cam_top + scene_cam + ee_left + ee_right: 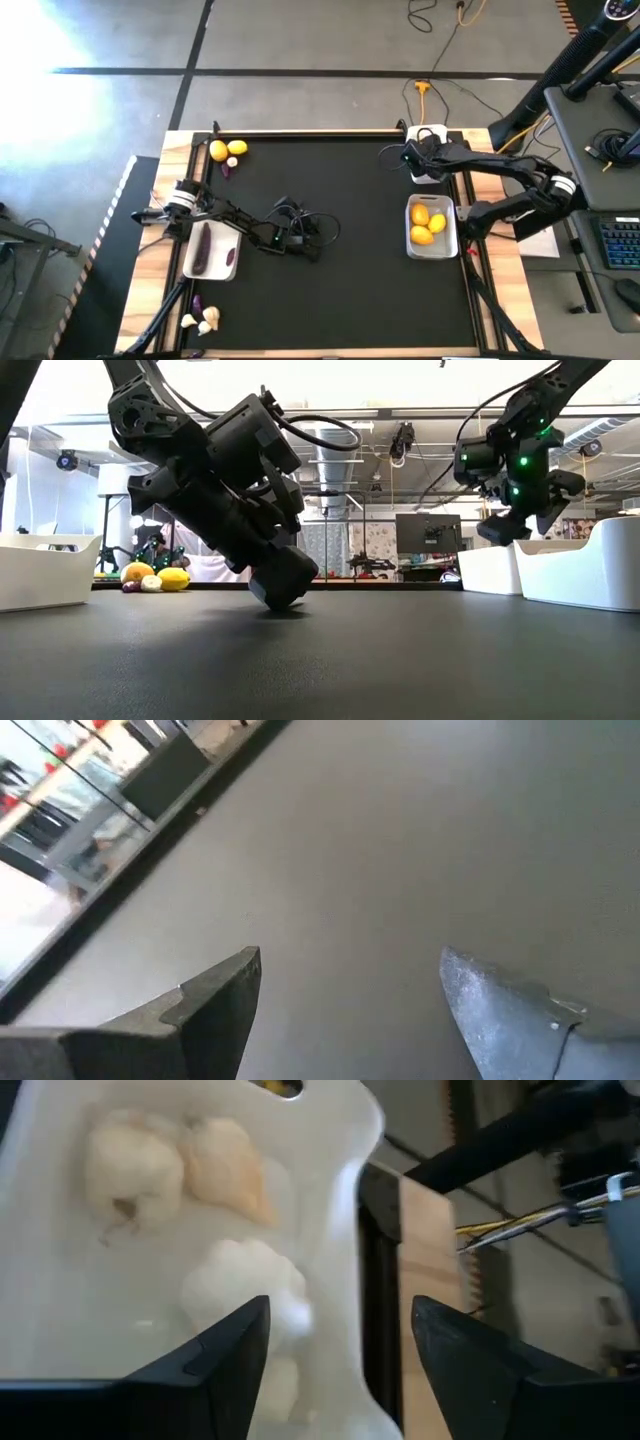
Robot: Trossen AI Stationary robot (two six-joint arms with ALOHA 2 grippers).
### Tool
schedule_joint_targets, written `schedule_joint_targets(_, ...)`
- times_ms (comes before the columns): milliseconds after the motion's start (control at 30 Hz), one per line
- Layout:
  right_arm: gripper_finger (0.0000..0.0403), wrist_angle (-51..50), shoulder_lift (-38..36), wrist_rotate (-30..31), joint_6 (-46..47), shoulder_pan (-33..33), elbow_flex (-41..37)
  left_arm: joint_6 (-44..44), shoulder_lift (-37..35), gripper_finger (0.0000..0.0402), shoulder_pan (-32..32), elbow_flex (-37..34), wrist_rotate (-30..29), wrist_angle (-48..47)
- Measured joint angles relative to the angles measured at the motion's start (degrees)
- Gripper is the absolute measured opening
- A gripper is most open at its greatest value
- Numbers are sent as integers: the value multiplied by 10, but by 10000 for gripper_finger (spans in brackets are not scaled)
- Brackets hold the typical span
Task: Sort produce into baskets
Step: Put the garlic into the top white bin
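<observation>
My right gripper (412, 158) hangs open over the far right white tray (430, 170), which holds four whitish garlic bulbs (225, 1170); its fingers stand above the tray's wall (340, 1190). My left gripper (303, 245) is open and empty, tipped down close to the black mat (400, 840) at mid table. A lemon, a rounder orange-yellow fruit, a garlic bulb (232, 161) and a purple piece (226, 170) lie at the far left corner. Garlic (205, 320) and a purple piece (197, 300) lie at the near left.
A white tray (448, 245) at the right holds three lemons (428, 225). A white tray (190, 265) at the left holds a long slim purple piece (203, 247) and another purple piece (230, 257). Cables trail beside my left gripper. The mat's middle and near part are bare.
</observation>
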Motion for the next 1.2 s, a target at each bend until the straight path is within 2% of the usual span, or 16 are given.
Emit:
schedule_joint_targets(167, 230, 4, -38, -103, -29, 10, 29, -9, -13, 291, -3, -1, -17, -8)
schedule_joint_targets(300, 215, 15, -82, -177, -79, 56, 44, -19, -94, 291, -29, -1, -15, -113)
schedule_joint_targets(433, 203, 54, -130, -191, -67, 136, 45, -56, -202, 291, -37, -19, -21, -252)
schedule_joint_targets(600, 193, 167, -156, -192, -54, 262, 21, -146, -335, 291, 10, -70, -7, -328)
schedule_joint_targets(767, 189, 286, -138, -191, -68, 364, -4, -232, -428, 291, 84, -148, 6, -326)
schedule_joint_targets(967, 189, 318, -77, -191, -58, 439, -10, -334, -472, 291, 157, -236, -23, -286)
schedule_joint_targets(1067, 187, 329, -41, -191, -52, 458, -10, -337, -476, 291, 181, -259, -28, -261)
schedule_joint_targets(1200, 187, 364, 3, -191, -52, 468, -10, -294, -474, 291, 223, -253, -45, -249)
